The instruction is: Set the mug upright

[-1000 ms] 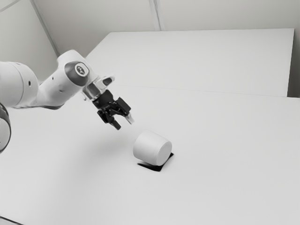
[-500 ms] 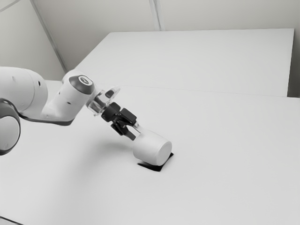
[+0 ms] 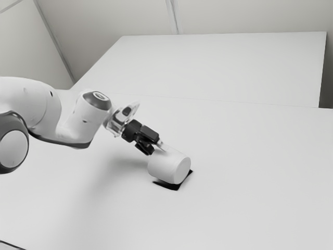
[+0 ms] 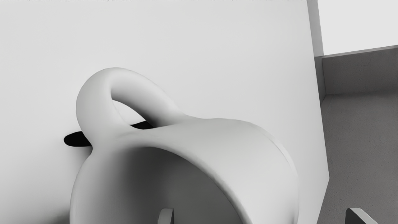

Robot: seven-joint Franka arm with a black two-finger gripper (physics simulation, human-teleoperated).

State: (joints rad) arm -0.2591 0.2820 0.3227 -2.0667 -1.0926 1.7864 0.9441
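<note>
Presently the hand (image 4: 260,217) is open, its two fingers well apart: one finger (image 4: 167,217) is inside the mouth of the mug (image 3: 169,165), the other finger (image 4: 357,217) is outside of its wall. The mug lies on its side, a little below the centre of the exterior view, its base toward the lower right of that frame. I think it is stiff and rather light, perhaps ceramic, so it could chip, and its smooth, round body may roll or slip on the tabletop (image 3: 250,182). The wall near the rim (image 4: 202,169) seems a good place for a firm but gentle pinch; the thick handle (image 4: 91,102) would be another.
</note>
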